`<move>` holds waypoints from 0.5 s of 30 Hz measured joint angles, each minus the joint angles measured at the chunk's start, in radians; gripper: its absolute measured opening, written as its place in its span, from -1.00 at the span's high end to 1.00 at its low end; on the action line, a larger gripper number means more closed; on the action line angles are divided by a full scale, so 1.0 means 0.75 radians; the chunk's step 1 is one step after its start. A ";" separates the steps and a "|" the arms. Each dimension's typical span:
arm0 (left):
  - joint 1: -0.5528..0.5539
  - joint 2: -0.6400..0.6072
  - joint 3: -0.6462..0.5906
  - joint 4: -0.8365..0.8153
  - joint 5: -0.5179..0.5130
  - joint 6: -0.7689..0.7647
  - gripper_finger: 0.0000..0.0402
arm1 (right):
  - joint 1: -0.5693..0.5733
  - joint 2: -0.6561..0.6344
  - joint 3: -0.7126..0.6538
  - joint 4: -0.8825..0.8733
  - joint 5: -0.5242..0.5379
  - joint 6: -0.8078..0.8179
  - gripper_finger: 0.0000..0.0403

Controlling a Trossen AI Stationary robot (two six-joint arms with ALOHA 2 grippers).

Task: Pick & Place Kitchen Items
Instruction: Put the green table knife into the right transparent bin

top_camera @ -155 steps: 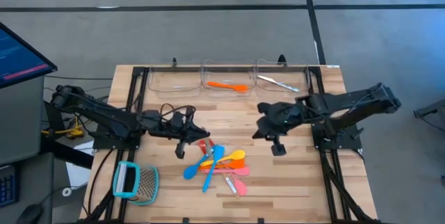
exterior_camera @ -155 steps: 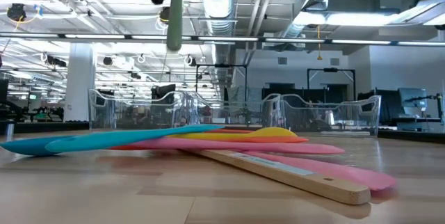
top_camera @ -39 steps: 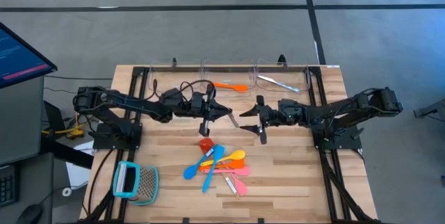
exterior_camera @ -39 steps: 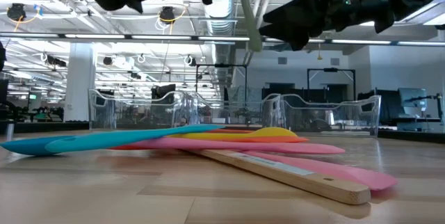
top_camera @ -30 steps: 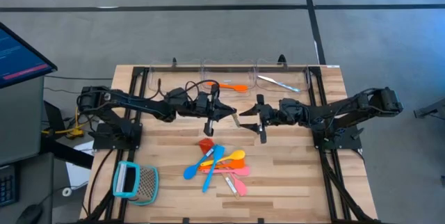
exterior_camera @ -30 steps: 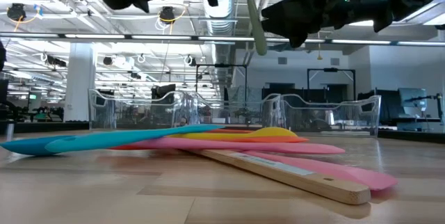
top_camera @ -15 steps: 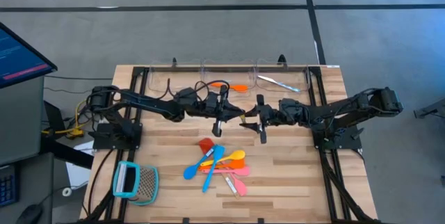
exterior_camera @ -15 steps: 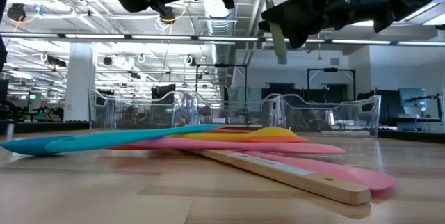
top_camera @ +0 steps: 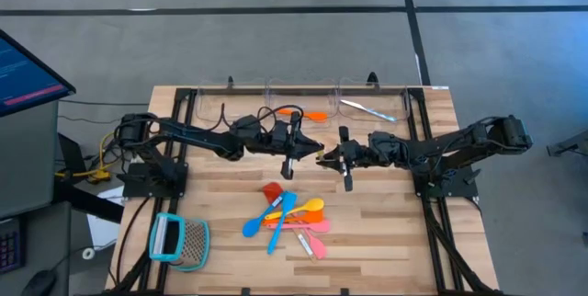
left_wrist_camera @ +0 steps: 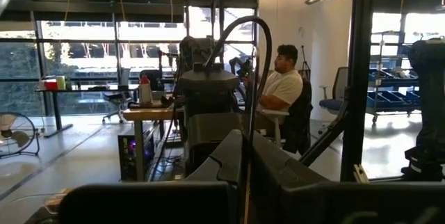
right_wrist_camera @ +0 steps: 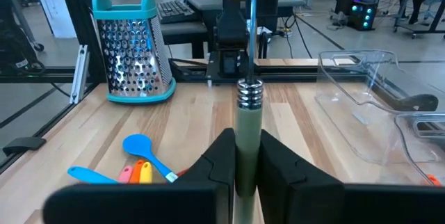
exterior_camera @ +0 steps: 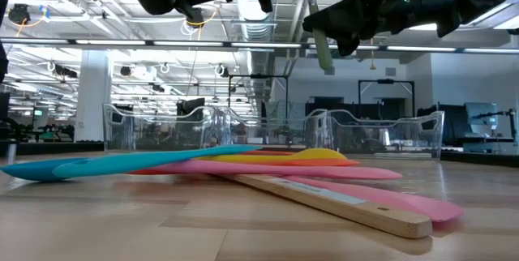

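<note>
Bench [top_camera: 404, 232] seen from above: both arms reach in over its middle and their tips almost meet. The left claw [top_camera: 306, 148] and the right claw [top_camera: 327, 158] sit just beside each other above the bare boards, behind the heap of coloured spoons and spatulas [top_camera: 289, 215]. A teal-framed grater [top_camera: 177, 239] lies near the front left corner. In the clear bins [top_camera: 230, 108] along the back edge rest an orange spoon [top_camera: 303, 112] and a silvery metal piece [top_camera: 366, 108].

Low view: a pale green-handled utensil [exterior_camera: 323, 50] hangs upright in the air between the two dark arms, well above the bench. Below it lie a blue spoon [exterior_camera: 122, 162], a yellow spoon [exterior_camera: 320, 155], a pink spatula [exterior_camera: 340, 172] and a wooden handle [exterior_camera: 332, 204], crossing one another.

Left wrist view: the left claw is pressed together on a thin metal shaft [left_wrist_camera: 245, 175] that runs between its fingers. A person [left_wrist_camera: 281, 88] sits at a desk in the room beyond.

Right wrist view: the right claw pinches the green handle from both sides, just under its ribbed metal collar [right_wrist_camera: 249, 93]; the slim shaft goes on from there to the other arm. The grater stands farther off on the bench.
</note>
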 joint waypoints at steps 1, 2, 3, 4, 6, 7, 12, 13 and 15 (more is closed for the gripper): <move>-0.001 0.000 0.000 0.001 -0.011 0.000 0.98 | 0.006 0.000 0.000 -0.001 0.001 0.000 0.87; -0.001 0.000 0.000 0.001 -0.036 -0.001 0.98 | 0.010 0.000 0.000 0.000 0.004 0.001 0.87; -0.002 0.000 0.000 0.002 -0.067 -0.007 0.98 | 0.014 0.000 0.000 0.000 0.008 0.001 0.87; -0.002 0.000 0.000 0.002 -0.095 -0.019 0.98 | 0.016 0.000 0.000 0.000 0.010 0.001 0.87; -0.002 0.000 0.000 0.003 -0.119 -0.041 0.98 | 0.021 0.000 0.000 0.000 0.022 0.007 0.87; -0.002 0.000 0.000 0.002 -0.120 -0.044 0.98 | 0.021 0.000 0.000 -0.001 0.029 0.010 0.87; -0.002 0.000 -0.001 -0.001 -0.130 -0.044 0.92 | 0.017 0.000 0.000 -0.011 0.043 0.005 0.87; -0.002 0.000 -0.001 -0.002 -0.128 -0.044 0.89 | 0.013 0.000 0.000 -0.013 0.041 0.004 0.87; 0.004 -0.001 -0.001 -0.002 -0.114 -0.044 0.82 | 0.008 0.000 0.000 -0.014 0.040 0.000 0.87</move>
